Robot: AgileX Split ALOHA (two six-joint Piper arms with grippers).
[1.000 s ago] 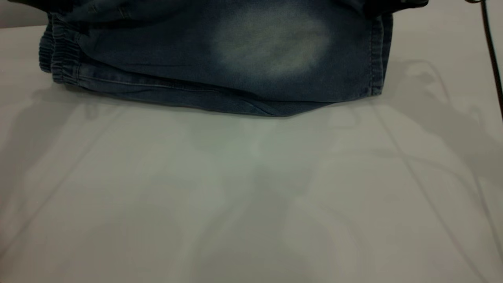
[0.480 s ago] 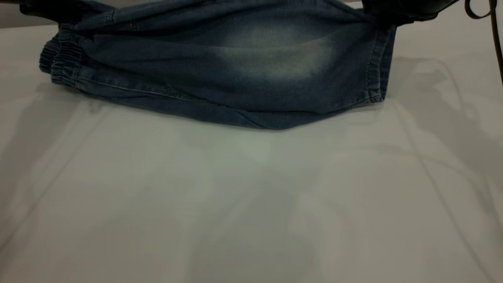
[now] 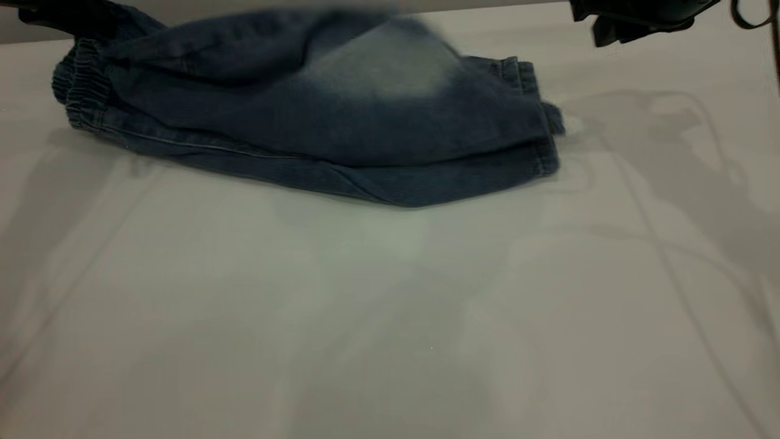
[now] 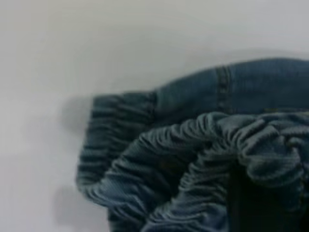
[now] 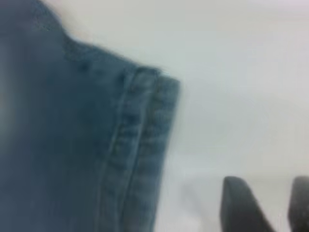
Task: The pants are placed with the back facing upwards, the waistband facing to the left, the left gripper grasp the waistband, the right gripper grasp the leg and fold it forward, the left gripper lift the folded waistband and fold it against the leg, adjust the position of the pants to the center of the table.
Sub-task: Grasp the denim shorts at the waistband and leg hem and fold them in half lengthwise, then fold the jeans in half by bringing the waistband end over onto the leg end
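Note:
The pants [image 3: 317,134], blue denim shorts, lie folded lengthwise at the far side of the table [image 3: 390,317]. The leg [image 3: 390,67] with the pale oval patch rests on top, and its hem [image 3: 536,116] points right. At the far left, my left gripper [image 3: 67,15] is partly open at the ruched waistband [image 3: 82,97], with a bunch of it slightly raised. In the left wrist view the gathered waistband [image 4: 159,159] wraps around the left gripper [image 4: 251,203]. Beyond the hem [image 5: 145,145], my right gripper [image 3: 634,18] hovers open and empty, its fingertips [image 5: 239,203] apart over bare table.
A black cable [image 3: 746,15] loops at the far right corner. Arm shadows fall across the tabletop on both sides. The table's near half holds no objects.
The right gripper let go of the leg and pulled away to the right. The leg dropped onto the lower layer, its hem shifting left. The pants sagged lower on the table.

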